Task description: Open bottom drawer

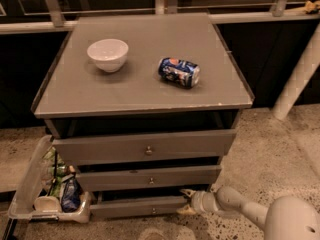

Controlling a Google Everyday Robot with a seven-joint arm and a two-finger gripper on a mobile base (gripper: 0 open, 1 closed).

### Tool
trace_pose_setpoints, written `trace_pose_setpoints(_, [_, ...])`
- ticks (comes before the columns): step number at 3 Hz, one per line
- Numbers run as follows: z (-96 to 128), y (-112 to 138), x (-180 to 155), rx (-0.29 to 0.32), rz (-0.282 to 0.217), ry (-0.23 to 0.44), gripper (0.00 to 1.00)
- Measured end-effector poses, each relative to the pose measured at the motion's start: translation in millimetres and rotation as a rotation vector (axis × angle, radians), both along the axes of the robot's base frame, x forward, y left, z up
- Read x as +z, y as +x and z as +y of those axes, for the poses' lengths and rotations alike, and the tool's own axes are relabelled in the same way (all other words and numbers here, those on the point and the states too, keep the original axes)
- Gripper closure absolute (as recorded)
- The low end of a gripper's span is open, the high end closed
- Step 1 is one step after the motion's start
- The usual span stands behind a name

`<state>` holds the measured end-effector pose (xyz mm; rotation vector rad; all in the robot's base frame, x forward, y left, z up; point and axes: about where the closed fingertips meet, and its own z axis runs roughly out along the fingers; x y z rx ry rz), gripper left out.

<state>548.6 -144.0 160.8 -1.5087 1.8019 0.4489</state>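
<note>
Low at the near right, beside the floor: tool (186, 201), spread, tips above and below the right end of the bottom drawer (135, 207), lowest of three grey fronts. Probably placed to pull by the edge, not the knob (152, 211).

Three grey drawers (145, 146), one white bowl (107, 54), one can (179, 72), one plastic bin (28, 184) and one gripper (186, 202), placed at the right end of the bottom drawer (135, 207), were counted.

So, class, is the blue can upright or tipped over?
Tipped: the can lies on its side on the cabinet top. The claw sits at the bottom drawer's right end.
</note>
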Motion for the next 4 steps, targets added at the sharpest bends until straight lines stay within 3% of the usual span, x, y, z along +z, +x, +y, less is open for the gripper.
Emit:
trace_pose_setpoints(1, [0.0,0.0,3.5,0.000,0.000,0.000,0.14])
trace_pose_setpoints(2, [-6.4,-22.7,-5.7,-0.040,0.021,0.017,0.37])
trace_pose_setpoints(3, [-5.5,-22.0,-0.8,-0.040,0.020,0.017,0.61])
trace_pose_setpoints(4, [-22.2,-28.9,16.6,-0.053,-0.023,-0.011,0.84])
